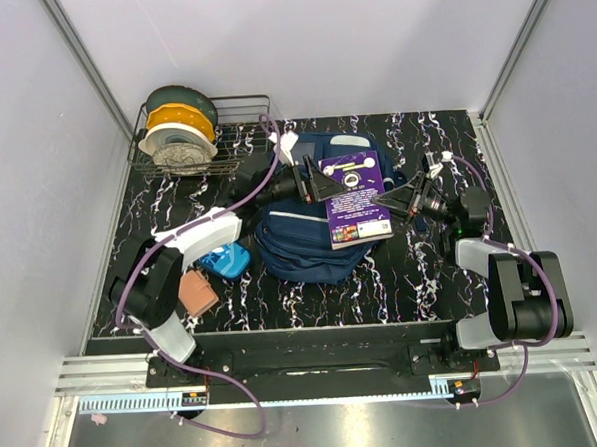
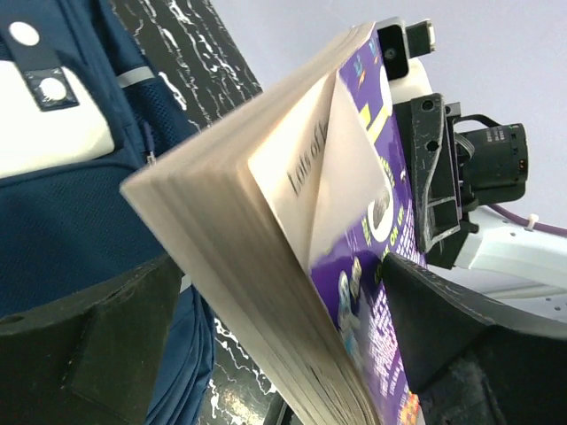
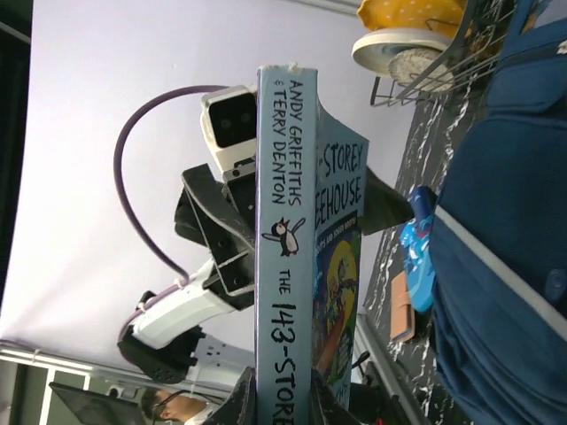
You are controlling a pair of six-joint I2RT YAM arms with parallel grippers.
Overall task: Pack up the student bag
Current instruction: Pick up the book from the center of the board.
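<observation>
With the right claw [image 1: 405,193] clamped on the book [image 1: 355,195] by its spine and the left claw [image 1: 316,182] straddling the page edge, grip unclear, we should steady it over the bag [image 1: 300,248] lying directly beneath, then lower it spine-first.
</observation>
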